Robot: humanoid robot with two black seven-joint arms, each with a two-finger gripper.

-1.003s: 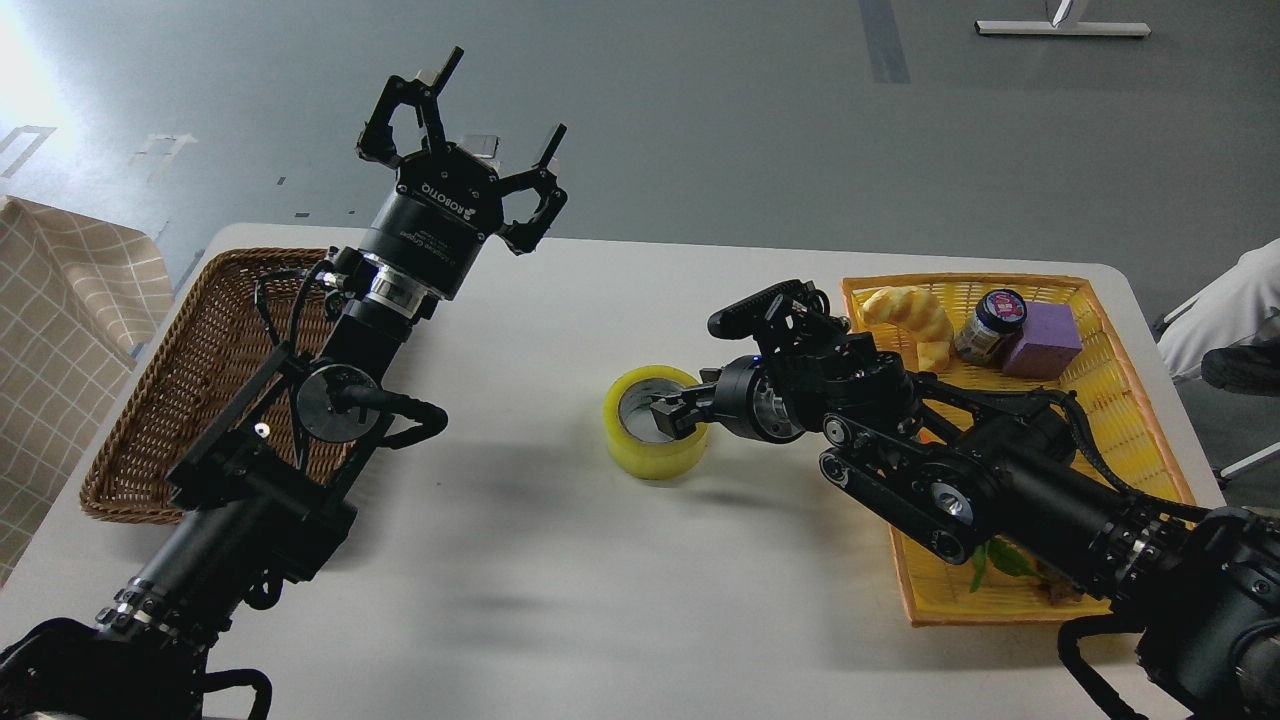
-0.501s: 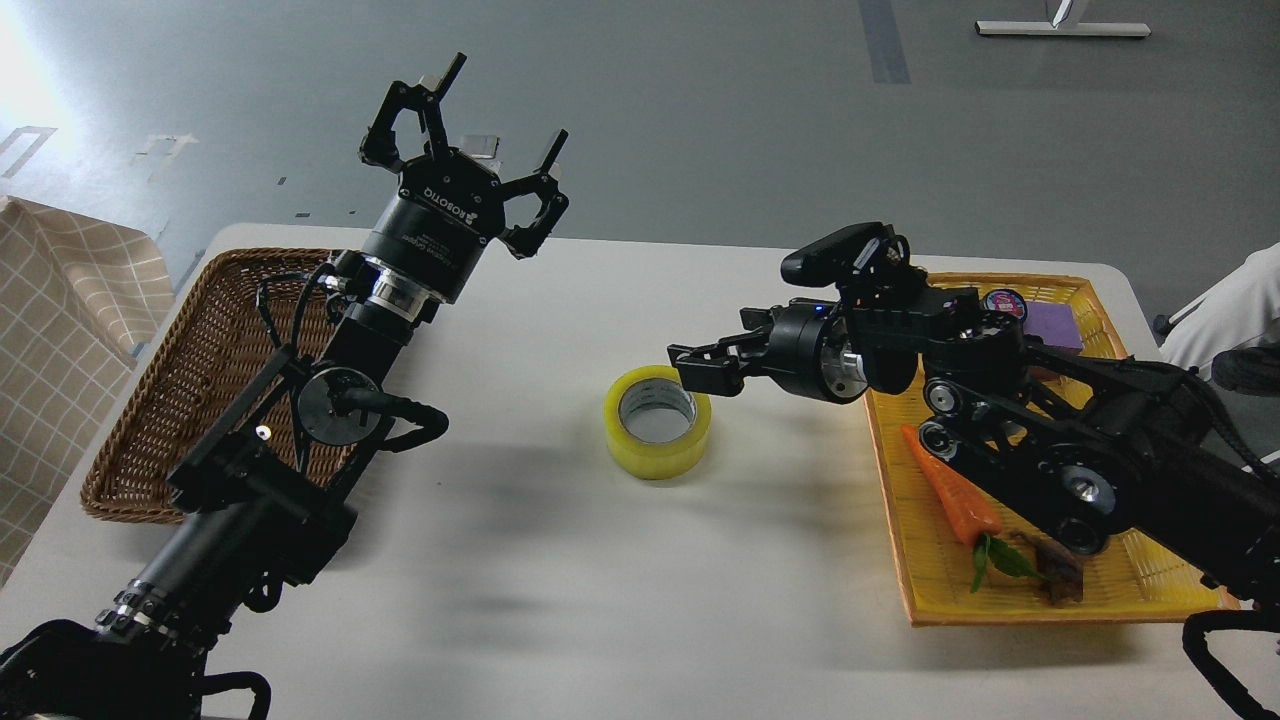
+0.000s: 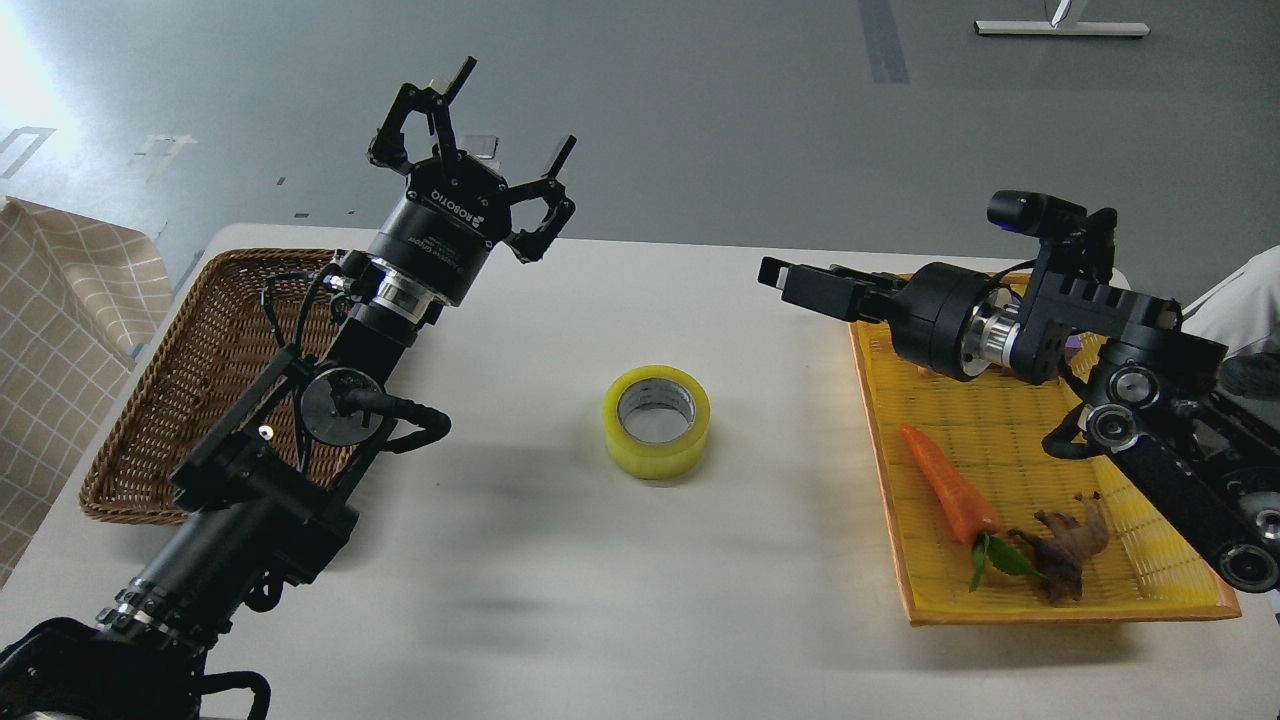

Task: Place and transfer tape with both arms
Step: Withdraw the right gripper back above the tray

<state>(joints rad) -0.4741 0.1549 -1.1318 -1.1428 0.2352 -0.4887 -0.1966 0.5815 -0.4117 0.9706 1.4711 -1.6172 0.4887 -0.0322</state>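
Yellow tape (image 3: 656, 420) alone mid-table; right gripper (image 3: 795, 282) withdrawn over tray edge, jaws seemingly narrow; left gripper (image 3: 478, 125) jaws wide.

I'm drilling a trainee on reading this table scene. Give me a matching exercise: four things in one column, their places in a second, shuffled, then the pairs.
Things:
1. tape
2. carrot
3. wicker basket
4. left gripper

Places:
A. in the yellow tray on the right
B. raised over the table's far edge, fingers spread
C. at the table's left end, partly behind the left arm
D. flat on the table's middle, touched by nothing

Pairs: 1-D, 2-A, 3-C, 4-B
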